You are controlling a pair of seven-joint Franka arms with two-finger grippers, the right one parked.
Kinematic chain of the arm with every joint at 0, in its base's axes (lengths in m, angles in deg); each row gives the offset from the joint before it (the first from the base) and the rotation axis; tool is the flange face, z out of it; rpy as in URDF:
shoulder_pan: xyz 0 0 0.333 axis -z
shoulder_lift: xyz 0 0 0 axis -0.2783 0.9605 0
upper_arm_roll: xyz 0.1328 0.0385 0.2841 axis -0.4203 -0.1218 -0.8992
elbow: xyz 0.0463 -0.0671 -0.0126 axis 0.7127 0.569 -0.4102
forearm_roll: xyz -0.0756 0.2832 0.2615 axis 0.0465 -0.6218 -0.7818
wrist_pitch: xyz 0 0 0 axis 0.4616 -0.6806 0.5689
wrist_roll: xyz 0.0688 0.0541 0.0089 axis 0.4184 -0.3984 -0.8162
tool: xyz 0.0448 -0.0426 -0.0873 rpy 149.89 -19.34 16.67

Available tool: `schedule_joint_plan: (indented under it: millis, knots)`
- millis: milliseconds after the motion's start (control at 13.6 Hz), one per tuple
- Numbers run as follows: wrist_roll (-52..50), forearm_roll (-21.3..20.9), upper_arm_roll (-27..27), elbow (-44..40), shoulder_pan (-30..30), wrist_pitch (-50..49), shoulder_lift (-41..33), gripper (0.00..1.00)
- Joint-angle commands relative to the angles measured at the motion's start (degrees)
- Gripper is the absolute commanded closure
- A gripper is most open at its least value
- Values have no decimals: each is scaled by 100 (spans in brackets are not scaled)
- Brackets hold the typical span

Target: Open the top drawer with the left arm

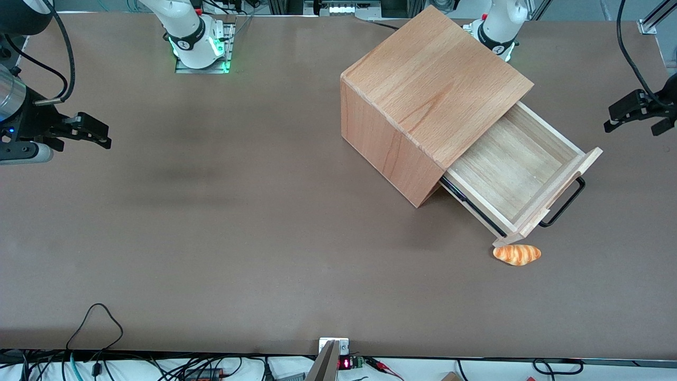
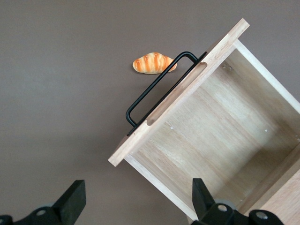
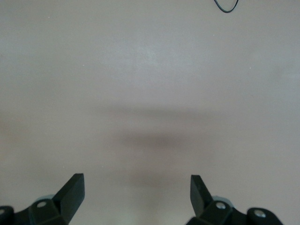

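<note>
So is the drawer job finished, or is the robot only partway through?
It looks done: the top drawer stands pulled well out of the wooden cabinet, its bare bottom showing. Nothing is in hand; the left arm's end effector is open, clear of the black handle. Little seems left.

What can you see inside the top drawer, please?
The top drawer shows only bare plywood; its rear part is covered by the cabinet. The open gripper hangs clear of it.
</note>
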Motion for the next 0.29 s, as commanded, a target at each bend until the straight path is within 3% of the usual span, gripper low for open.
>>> schedule_joint_plan:
  millis: [0, 221]
  knots:
    - [-409, -153, 72, -36, 40, -186, -52, 0]
    - [-374, -171, 80, -98, 31, -187, -34, 0]
